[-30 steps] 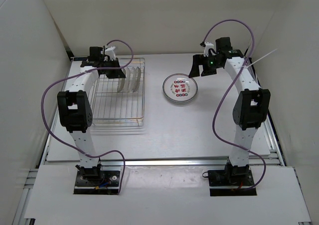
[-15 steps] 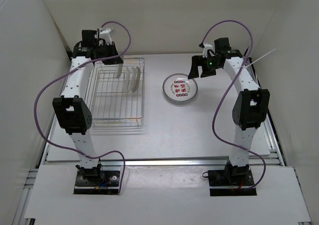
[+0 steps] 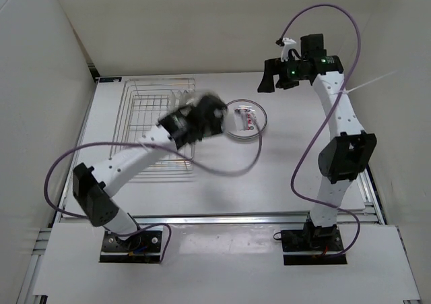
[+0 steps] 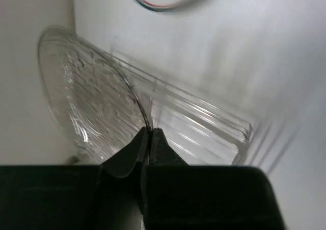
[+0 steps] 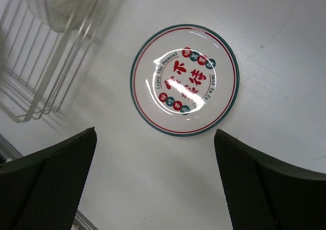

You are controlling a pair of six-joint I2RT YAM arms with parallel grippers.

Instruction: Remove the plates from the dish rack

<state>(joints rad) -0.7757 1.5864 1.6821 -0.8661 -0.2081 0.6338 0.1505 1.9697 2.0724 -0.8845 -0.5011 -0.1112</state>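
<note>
Overhead, a white table sits inside plain white walls, with purple cables looping off both arms. The rack, a rectangular silver wire basket, lies in the upper left of the table. Just right of it, near the centre, is the printed plate. The left arm reaches diagonally from the lower left across the rack's near right corner. It is smeared with blur, and its wrist covers the left part of the printed plate. The left gripper is pinched closed on the rim of a glass plate. That plate is held up on edge. In the left wrist view its rim curves from the upper left down to the dark fingers at lower centre, with its face turned toward the left of the frame. It is clear, round and ribbed with fine raised lines. Clear streaks to its right are too blurred to identify. The right gripper hangs in the upper right, above the table and apart from everything, with its jaws spread wide and nothing between them. From the right wrist, the printed plate lies flat, face up and glossy with glare. It is white with a dark green rim, a thin red ring and red characters in the centre. In the upper left of that frame a greyish speckled plate stands upright between the rack's thin wires.
</note>
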